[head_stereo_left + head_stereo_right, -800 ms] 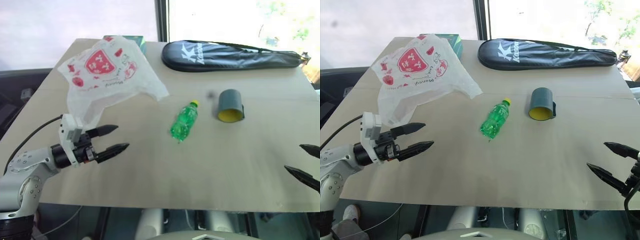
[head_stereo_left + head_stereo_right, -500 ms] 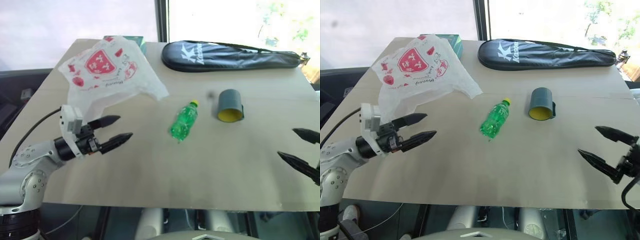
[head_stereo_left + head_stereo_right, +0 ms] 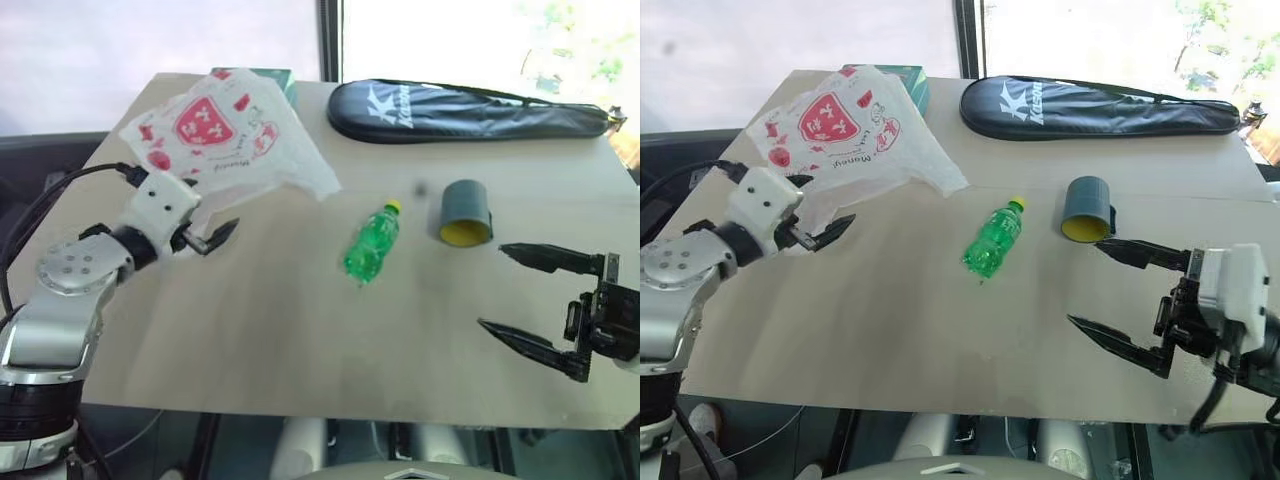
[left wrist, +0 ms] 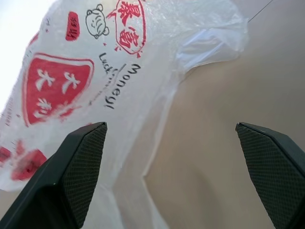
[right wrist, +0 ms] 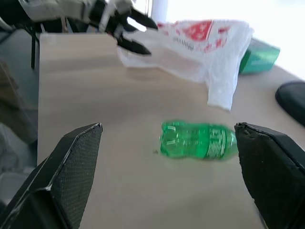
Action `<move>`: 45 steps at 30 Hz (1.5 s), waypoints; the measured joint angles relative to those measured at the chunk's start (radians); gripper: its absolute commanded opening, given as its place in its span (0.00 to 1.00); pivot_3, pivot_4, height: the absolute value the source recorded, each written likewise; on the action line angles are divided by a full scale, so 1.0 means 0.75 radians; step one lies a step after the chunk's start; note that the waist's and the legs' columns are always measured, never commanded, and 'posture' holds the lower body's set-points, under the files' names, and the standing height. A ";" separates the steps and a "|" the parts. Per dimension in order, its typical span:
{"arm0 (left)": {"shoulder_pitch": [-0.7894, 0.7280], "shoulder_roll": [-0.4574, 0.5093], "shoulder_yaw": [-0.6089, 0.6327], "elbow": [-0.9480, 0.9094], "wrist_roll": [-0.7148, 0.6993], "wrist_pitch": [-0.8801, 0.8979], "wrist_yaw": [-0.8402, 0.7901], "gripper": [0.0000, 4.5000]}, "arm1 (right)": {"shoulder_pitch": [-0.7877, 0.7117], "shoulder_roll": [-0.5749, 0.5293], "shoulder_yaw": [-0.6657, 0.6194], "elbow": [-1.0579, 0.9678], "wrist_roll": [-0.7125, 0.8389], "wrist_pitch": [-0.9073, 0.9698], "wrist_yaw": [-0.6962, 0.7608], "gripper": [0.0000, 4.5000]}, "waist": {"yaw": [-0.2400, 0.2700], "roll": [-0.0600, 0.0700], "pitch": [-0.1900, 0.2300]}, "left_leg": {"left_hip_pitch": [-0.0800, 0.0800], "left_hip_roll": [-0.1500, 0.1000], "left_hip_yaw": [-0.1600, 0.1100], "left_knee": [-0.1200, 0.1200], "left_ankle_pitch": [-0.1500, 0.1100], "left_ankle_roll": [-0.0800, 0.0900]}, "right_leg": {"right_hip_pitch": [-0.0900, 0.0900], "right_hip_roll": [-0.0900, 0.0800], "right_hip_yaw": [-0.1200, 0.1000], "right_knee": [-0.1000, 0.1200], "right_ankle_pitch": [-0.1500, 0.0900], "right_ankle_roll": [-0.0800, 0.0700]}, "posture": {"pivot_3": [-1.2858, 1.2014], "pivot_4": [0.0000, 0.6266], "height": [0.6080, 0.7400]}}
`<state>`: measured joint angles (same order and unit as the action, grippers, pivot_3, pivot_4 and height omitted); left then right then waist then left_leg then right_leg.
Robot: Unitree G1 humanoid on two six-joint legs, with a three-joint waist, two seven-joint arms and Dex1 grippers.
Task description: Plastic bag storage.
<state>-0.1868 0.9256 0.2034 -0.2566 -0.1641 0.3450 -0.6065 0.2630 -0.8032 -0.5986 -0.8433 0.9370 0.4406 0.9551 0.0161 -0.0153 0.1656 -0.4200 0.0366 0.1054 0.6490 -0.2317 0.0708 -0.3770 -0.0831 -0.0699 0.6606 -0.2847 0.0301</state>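
My left pincer [image 3: 830, 232] has swung up to the near edge of the plastic bag [image 3: 845, 135], and my right pincer [image 3: 1118, 299] has come inward over the worktop [image 3: 940, 320]; both gape wide, holding nothing. The bag lies crumpled at the far left corner, against a green box [image 3: 912, 82]. A green bottle [image 3: 994, 240] lies mid-worktop, a cup [image 3: 1087, 209] on its side beside it, a black racket case [image 3: 1095, 106] beyond.

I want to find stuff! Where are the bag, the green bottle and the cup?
bag [image 3: 835, 125], right eye view, on its red shield.
bottle [image 3: 992, 242], right eye view, mid-body.
cup [image 3: 1086, 205], right eye view, its side.
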 measured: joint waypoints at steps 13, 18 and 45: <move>-0.157 -0.016 -0.152 0.223 0.339 -0.197 0.108 1.00 | 0.044 0.155 -0.001 -0.013 -0.011 -0.195 -0.037 1.00 | 0.000 0.000 0.000 | 0.000 0.000 0.001 0.001 0.000 0.000 | 0.000 0.002 0.000 0.002 0.000 0.001 | 0.52 0.24 1.00; -0.266 -0.027 -0.292 0.361 0.595 -0.288 0.242 0.94 | 0.064 0.156 0.008 -0.015 -0.041 -0.219 -0.059 1.00 | 0.000 -0.001 0.000 | 0.001 0.000 0.001 0.003 0.000 0.000 | 0.000 0.003 0.001 0.003 0.000 0.001 | 0.52 0.24 1.00; -0.696 -0.328 -0.142 0.178 0.155 0.592 0.086 0.02 | -1.192 0.868 0.649 0.517 -0.198 1.394 -1.387 1.00 | -0.031 -0.011 0.002 | -0.008 0.002 0.001 0.012 0.006 -0.007 | -0.014 0.006 0.004 0.024 -0.001 -0.003 | 0.52 0.24 1.00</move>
<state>-0.7091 0.6799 0.0967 -0.1231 -0.0478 0.7890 -0.5420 -0.6312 -0.1523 -0.1121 -0.4553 0.7884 1.4861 -0.0854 -0.0068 -0.0238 0.1670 -0.4262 0.0379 0.1065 0.6580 -0.2275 0.0654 -0.3877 -0.0783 -0.0672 0.6786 -0.2857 0.0281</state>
